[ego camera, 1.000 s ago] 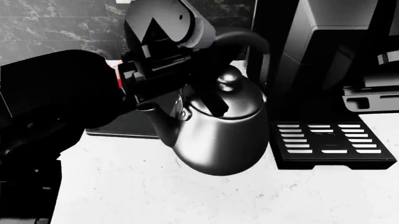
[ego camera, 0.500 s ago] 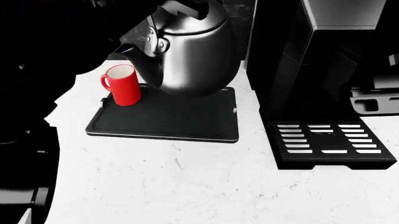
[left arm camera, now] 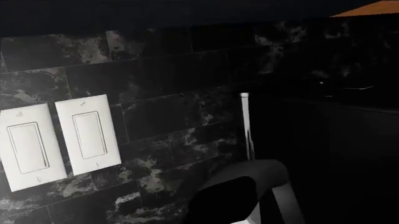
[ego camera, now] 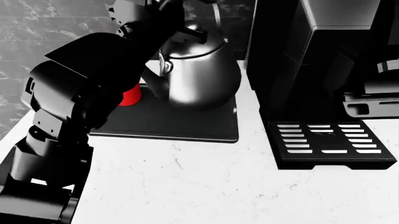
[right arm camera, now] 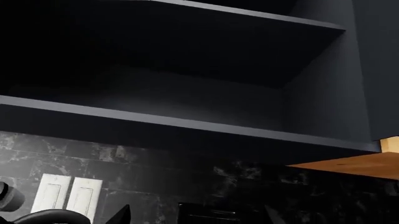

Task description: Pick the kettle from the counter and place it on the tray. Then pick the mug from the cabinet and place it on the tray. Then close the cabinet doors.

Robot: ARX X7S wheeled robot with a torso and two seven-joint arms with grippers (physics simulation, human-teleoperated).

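Observation:
The dark-steel kettle [ego camera: 203, 70] is held just above the black tray [ego camera: 187, 126] on the white counter [ego camera: 199, 186]. My left gripper [ego camera: 177, 14] is at the kettle's top by the handle, and the arm hides the jaws. In the left wrist view the arched handle [left arm camera: 249, 175] sits right at the jaws, so the gripper looks shut on it. The red mug [ego camera: 131, 95] stands on the tray's left part, mostly hidden behind my left arm. My right gripper [right arm camera: 196, 217] is open and empty, facing the open cabinet's dark, bare shelves [right arm camera: 187, 123].
A tall black coffee machine [ego camera: 311, 60] with a slotted drip grille [ego camera: 327, 142] stands right of the tray. Two white switch plates [left arm camera: 62, 140] are on the dark tiled wall. An orange wooden panel [right arm camera: 349, 163] shows beside the cabinet.
The kettle has come down toward the tray. My left arm has swung lower and in front of the mug, which now shows only as a red sliver.

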